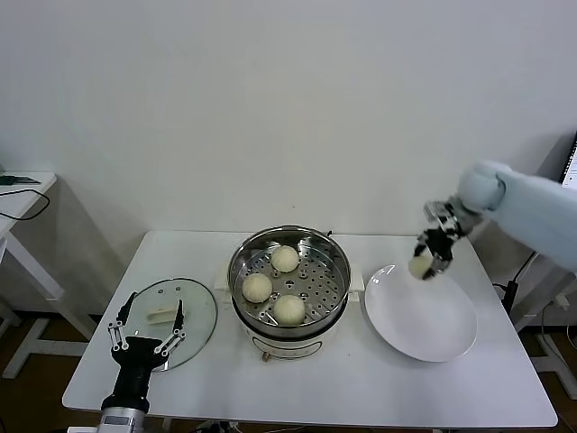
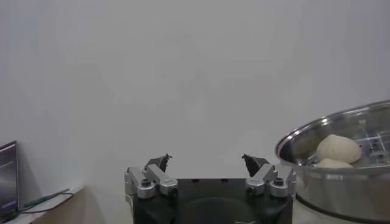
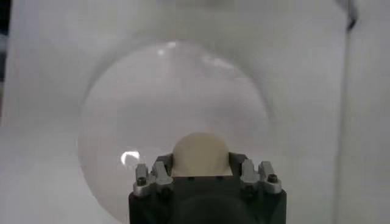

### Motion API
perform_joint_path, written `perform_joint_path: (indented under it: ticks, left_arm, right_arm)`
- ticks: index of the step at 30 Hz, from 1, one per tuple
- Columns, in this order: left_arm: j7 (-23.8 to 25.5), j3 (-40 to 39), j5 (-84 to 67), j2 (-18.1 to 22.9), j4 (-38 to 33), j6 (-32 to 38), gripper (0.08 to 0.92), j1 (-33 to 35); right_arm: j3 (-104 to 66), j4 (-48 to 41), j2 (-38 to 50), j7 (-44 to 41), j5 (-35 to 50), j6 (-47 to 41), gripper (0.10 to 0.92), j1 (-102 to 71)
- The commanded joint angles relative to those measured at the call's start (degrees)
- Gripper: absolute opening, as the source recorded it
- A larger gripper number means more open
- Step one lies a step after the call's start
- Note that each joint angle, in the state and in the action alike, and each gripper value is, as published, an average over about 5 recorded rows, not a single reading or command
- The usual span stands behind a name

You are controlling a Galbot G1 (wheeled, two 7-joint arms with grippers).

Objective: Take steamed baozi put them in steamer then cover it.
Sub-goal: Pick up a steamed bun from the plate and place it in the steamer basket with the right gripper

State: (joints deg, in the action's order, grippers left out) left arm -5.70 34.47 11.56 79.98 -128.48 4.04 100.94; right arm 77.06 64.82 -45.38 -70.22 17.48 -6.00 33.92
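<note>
The steel steamer (image 1: 338, 262) stands mid-table with three cream baozi on its perforated tray, at the back (image 1: 285, 258), left (image 1: 257, 287) and front (image 1: 289, 309). My right gripper (image 1: 424, 263) is shut on the fourth baozi (image 1: 420, 266) and holds it above the far left part of the white plate (image 1: 433, 329). In the right wrist view the baozi (image 3: 200, 153) sits between the jaws over the plate (image 3: 122, 103). The glass cover (image 1: 198, 302) with its white handle lies flat left of the steamer. My left gripper (image 1: 146, 329) is open and held level, high above the table.
The steamer's rim (image 2: 317, 131) and two baozi show at the side of the left wrist view. The left gripper (image 2: 207, 161) faces a bare wall there. A second table (image 1: 22, 194) stands at the far left. The white table (image 1: 361, 388) carries everything.
</note>
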Motion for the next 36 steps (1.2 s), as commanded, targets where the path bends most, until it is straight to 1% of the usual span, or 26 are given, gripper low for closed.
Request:
perform_joint_path:
  ticks: [1, 6, 13, 24, 36]
  left_arm:
    - [-0.04, 0.16, -0.09, -0.04, -0.25, 0.00, 0.823, -0.11]
    - [-0.05, 0.15, -0.11, -0.01, -0.41, -0.08, 0.823, -0.30]
    - [-0.08, 0.33, -0.15, 0.17, -0.50, -0.05, 0.823, -0.45]
    - [-0.15, 0.94, -0.25, 0.14, -0.26, 0.00, 0.823, -0.67]
    - [-0.16, 1.38, -0.32, 0.10, -0.06, 0.06, 0.823, -0.80]
  right_arm:
    - [7.90, 7.99, -13.08, -3.40, 11.50, -1.28, 0.628, 17.84]
    - [9.18, 10.05, -18.52, -1.77, 14.70, -2.92, 0.628, 17.67]
    - [11.32, 9.59, -23.77, 2.08, 15.02, -5.79, 0.626, 13.49]
    - [12.96, 8.11, -26.21, 5.13, 13.07, -7.54, 0.611, 8.38]
    - [13.25, 6.31, -26.79, 6.17, 9.96, -7.85, 0.602, 4.75]
